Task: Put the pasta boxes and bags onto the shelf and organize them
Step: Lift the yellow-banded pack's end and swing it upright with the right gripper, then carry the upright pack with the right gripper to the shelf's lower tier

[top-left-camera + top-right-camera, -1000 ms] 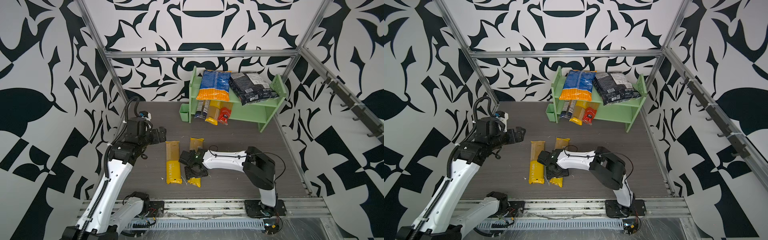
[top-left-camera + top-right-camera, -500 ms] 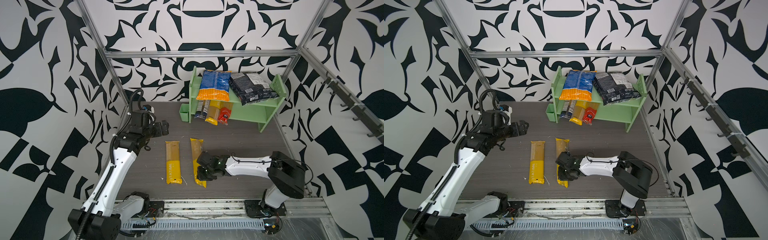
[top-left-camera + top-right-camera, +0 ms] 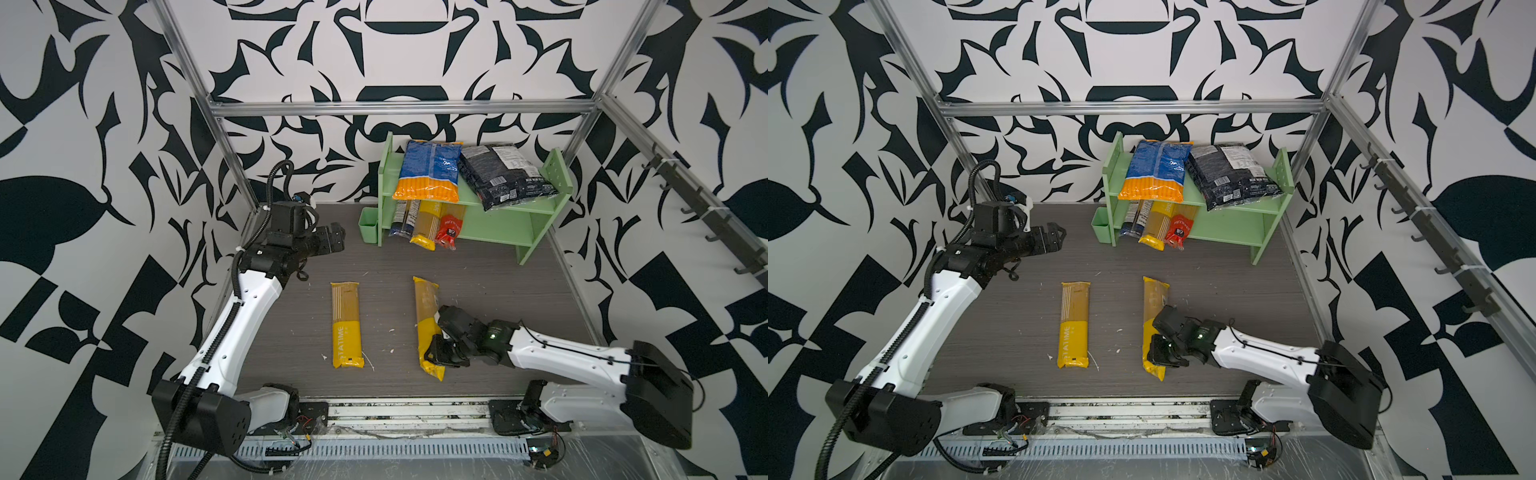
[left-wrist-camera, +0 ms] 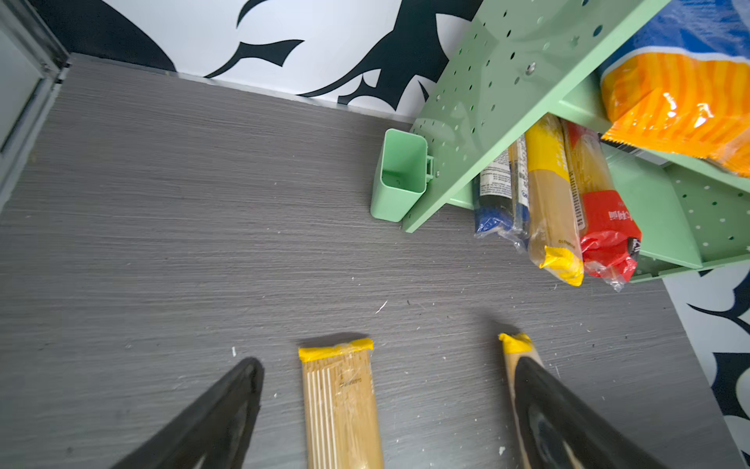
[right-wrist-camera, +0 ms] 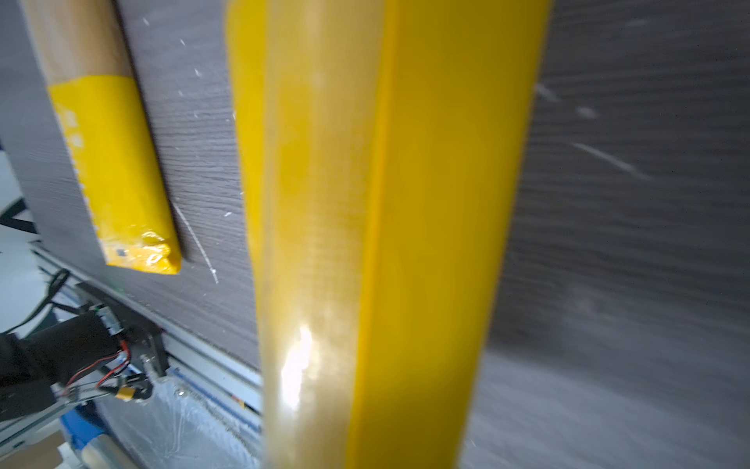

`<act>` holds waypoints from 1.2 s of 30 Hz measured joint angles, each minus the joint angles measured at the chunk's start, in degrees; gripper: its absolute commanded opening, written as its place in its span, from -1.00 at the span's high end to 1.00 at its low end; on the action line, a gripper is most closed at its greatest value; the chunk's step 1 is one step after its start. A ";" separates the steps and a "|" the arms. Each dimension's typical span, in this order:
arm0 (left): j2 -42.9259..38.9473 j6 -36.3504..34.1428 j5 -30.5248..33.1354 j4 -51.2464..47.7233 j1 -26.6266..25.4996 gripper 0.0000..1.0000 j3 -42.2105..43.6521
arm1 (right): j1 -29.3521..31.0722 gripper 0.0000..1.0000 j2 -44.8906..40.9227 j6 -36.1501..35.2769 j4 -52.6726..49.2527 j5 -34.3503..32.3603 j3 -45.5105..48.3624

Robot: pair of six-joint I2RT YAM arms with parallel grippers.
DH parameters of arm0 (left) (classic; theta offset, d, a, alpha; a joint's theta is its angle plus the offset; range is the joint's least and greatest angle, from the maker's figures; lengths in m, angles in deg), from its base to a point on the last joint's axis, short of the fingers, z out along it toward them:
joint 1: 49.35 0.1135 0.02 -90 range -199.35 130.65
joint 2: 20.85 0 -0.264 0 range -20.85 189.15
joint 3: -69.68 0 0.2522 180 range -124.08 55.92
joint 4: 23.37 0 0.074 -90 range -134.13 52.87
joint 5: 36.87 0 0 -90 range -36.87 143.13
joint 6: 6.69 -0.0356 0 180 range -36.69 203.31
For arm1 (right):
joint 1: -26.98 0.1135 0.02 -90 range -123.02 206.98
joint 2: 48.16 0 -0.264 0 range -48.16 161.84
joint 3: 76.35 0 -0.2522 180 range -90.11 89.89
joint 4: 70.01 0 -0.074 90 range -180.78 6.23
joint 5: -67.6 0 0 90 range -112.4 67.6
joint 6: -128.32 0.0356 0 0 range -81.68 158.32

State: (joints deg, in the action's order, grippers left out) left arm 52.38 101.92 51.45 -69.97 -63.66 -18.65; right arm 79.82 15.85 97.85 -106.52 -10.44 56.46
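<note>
Left of frame: left gripper (image 3: 332, 240), fingers spread wide, empty, raised over table (image 3: 478, 291). Centre-left: yellow spaghetti pack (image 3: 347, 324) flat on table, free. Upper centre: small green cup (image 3: 368, 224) on shelf's side, empty. Centre: second yellow pack (image 3: 424, 307), fingers of right gripper (image 3: 440, 355) closed across its lower half. Likely light, stiff lengthwise, brittle inside, slick film; best taken near mid-length, gently. Upper right: green shelf (image 3: 498, 226). Top tier: blue-and-orange bag (image 3: 430, 172), black bag (image 3: 505, 176). Bottom tier, left end: navy pack (image 3: 399, 216), third yellow pack (image 3: 428, 220), red pack (image 3: 451, 226), ends overhanging.

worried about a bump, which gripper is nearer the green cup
Left. The left gripper hovers open just beside the cup; the right gripper is far off, shut on a yellow pack.
</note>
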 measured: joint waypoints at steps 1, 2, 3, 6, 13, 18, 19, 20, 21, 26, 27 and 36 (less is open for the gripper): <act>0.85 0.07 -0.20 0.33 -0.24 -0.99 -0.33 | -0.79 1.00 -2.40 0.07 -1.81 -0.04 0.09; 1.88 0.09 -0.22 0.55 -0.61 -0.98 -0.81 | -1.73 1.00 -4.85 0.09 -3.63 -0.17 0.09; 2.73 0.07 -0.20 0.59 -0.98 -0.99 -1.29 | -2.54 1.00 -6.84 0.04 -5.03 -0.31 0.09; 5.25 0.04 -0.17 1.18 -2.54 -0.98 -2.67 | -5.42 1.00 -12.37 -0.61 -9.46 -1.11 -0.02; 9.38 0.02 -0.68 2.38 -4.83 -0.98 -6.58 | -11.69 1.00 -15.32 -3.65 -19.39 -2.86 -3.52; 11.19 -0.17 -0.90 3.15 -4.90 -0.99 -9.25 | -15.50 1.00 -15.06 -6.54 -20.79 -3.08 -7.43; 11.50 -0.26 -0.94 3.23 -4.90 -0.98 -9.70 | -16.24 1.00 -15.06 -7.17 -20.72 -3.02 -8.00; 11.80 -0.46 -0.96 3.32 -4.90 -0.99 -10.23 | -17.16 1.00 -15.06 -7.78 -20.68 -2.84 -8.63; 12.04 -0.61 -0.96 3.32 -4.90 -0.99 -10.56 | -18.05 1.00 -14.99 -8.37 -20.61 -2.62 -9.11; 13.03 -1.62 -0.98 3.30 -4.90 -0.99 -12.31 | -23.67 1.00 -13.11 -11.17 -20.09 -1.46 -11.17; 13.18 -1.81 -0.98 3.28 -4.90 -0.98 -12.61 | -24.57 1.00 -12.52 -11.65 -19.98 -1.25 -11.50; 13.86 -3.72 -0.96 3.06 -4.90 -0.99 -14.69 | -33.92 1.00 -3.17 -17.11 -17.55 2.36 -18.56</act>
State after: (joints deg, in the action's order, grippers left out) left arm 66.24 98.21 50.49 -66.91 -68.56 -33.33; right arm 45.90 12.68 80.73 -124.07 -8.08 37.91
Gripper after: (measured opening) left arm 0.992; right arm 0.273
